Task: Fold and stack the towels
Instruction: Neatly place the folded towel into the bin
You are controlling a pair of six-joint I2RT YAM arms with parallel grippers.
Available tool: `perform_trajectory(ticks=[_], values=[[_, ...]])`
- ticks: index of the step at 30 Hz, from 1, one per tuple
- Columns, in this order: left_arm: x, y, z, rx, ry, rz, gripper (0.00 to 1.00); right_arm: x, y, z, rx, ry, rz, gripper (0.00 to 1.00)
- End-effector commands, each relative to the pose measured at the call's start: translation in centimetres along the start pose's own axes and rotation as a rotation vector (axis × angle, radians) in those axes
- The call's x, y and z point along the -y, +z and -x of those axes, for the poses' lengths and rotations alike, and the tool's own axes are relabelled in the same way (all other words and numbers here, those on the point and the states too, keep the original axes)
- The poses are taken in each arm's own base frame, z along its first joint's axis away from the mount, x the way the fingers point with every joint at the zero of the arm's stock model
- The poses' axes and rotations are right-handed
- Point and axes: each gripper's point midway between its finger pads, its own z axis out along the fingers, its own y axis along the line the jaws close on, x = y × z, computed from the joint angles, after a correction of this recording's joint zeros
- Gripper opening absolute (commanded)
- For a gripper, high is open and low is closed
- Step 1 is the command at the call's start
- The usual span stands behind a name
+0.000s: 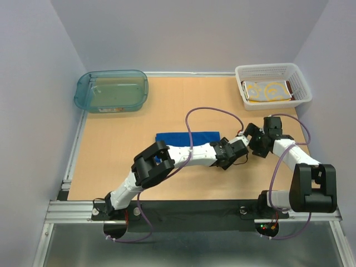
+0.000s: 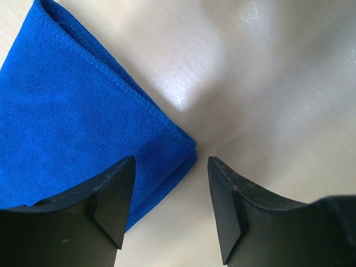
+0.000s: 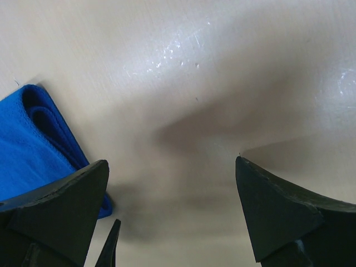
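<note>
Your blue towel lies folded into a long flat strip at the middle of the table, its long edges running left to right in the top view. In the left wrist view the blue towel fills the left half, doubled layers showing at its corner near the frame's centre. Your left gripper hangs right at that corner with its jaws spread. One finger sits over the cloth, the other over bare wood, and nothing is pinched. In the right wrist view the same towel's folded end sits at centre left. Your right gripper is opened wide over bare tabletop just beside it, holding nothing. Upper right of the top view, the yellow towel rests folded inside the white basket, with a rust-brown towel apparently showing as a sliver at its ends. The teal tub stands at upper left, well apart.
</note>
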Motion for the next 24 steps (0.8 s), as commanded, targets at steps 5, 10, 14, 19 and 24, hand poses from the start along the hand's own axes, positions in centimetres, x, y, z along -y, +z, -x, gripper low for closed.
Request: perform_trajectory(ticks=[5, 10, 14, 19, 24], values=[[-0.3, 0.9, 1.6, 0.030, 0.005, 0.047, 0.65, -1.0, -0.1, 0.7, 0.044, 0.002, 0.067, 1.00], [-1.4, 2.3, -0.4, -0.019, -0.027, 0.088, 0.61, -1.1, 0.1, 0.4, 0.042, 0.003, 0.081, 1.00], [-2.6, 3.3, -1.8, -0.044, -0.048, 0.111, 0.42, -1.3, 0.3, 0.2, 0.036, 0.010, 0.101, 1.00], [-3.1, 3.8, -2.7, -0.061, -0.057, 0.110, 0.18, -2.1, 0.2, -0.3, 0.020, 0.014, 0.147, 1.00], [-3.7, 1.7, -0.5, 0.011, -0.097, 0.089, 0.00, -4.1, 0.0, -0.5, -0.003, 0.043, 0.261, 1.00]])
